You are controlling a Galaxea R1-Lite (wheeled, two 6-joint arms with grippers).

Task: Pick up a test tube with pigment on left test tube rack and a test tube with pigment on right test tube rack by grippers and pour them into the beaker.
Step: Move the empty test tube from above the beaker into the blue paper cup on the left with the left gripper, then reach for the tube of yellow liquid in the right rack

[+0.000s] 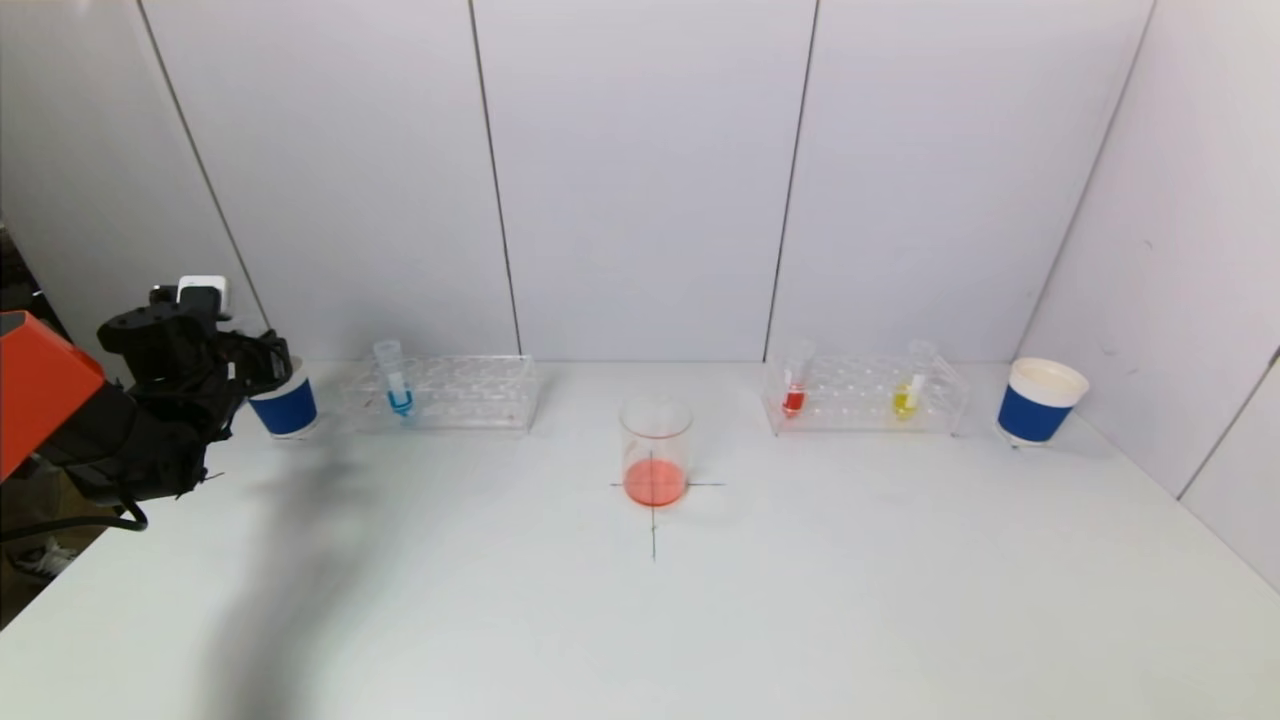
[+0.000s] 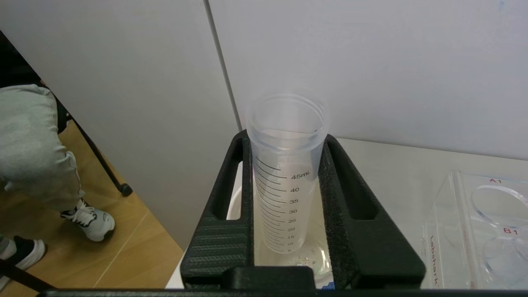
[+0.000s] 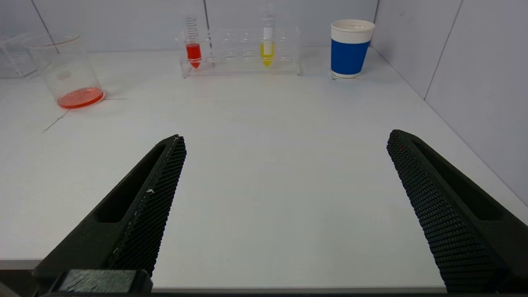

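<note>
My left gripper (image 1: pixel 262 362) is at the far left, over a blue paper cup (image 1: pixel 285 405). In the left wrist view it (image 2: pixel 285 140) is shut on a clear, empty graduated test tube (image 2: pixel 284 177), its lower end inside the cup's white rim (image 2: pixel 232 205). The left rack (image 1: pixel 450 392) holds a tube with blue pigment (image 1: pixel 397 385). The beaker (image 1: pixel 655 450) stands mid-table with orange-red liquid in its bottom. The right rack (image 1: pixel 865 395) holds a red tube (image 1: pixel 795 385) and a yellow tube (image 1: pixel 908 390). My right gripper (image 3: pixel 284 138) is open and empty, raised near the table's front edge, out of the head view.
A second blue paper cup (image 1: pixel 1040 400) stands right of the right rack, near the right wall. White panels close the back and right. The table's left edge drops to a wooden floor (image 2: pixel 123 247). A black cross is drawn under the beaker.
</note>
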